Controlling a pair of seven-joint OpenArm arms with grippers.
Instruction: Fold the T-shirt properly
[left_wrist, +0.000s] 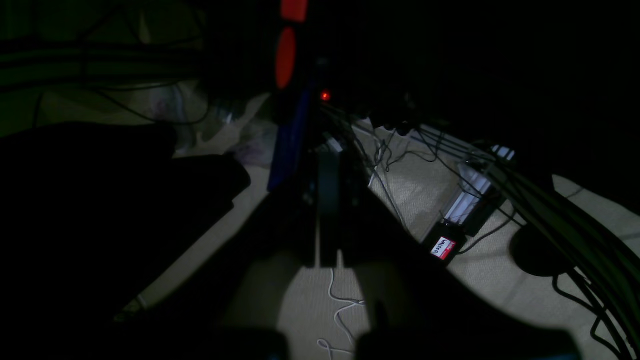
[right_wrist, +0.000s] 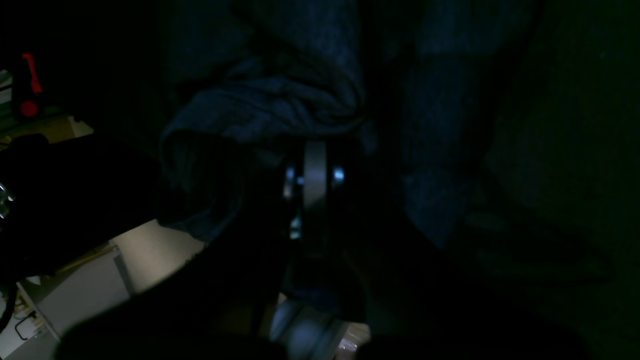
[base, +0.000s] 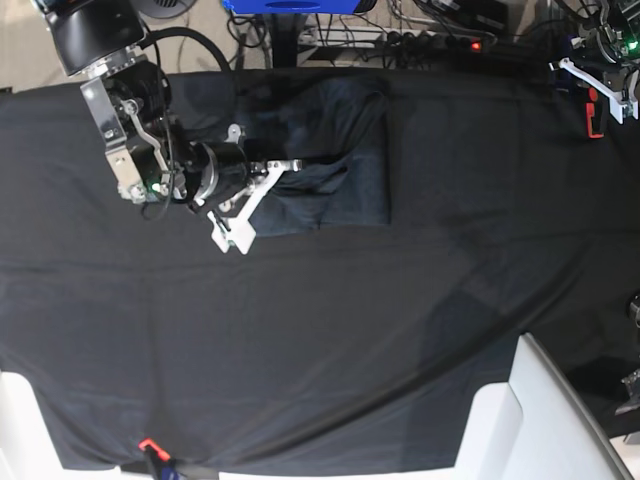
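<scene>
A black cloth (base: 300, 340) covers the whole table, with cables and beige floor beyond its far edge. In the left wrist view a small black box (left_wrist: 444, 246) on the floor carries a red and white label; its writing is too small to read. At the left of the base view, the right gripper (base: 292, 167) has its jaws closed on a bunched edge of the T-shirt (base: 340, 160), which lies folded in a rough rectangle near the table's far edge, just right of that arm. The left gripper (left_wrist: 327, 250) hangs over the floor beyond the table's right end, jaws closed on nothing.
</scene>
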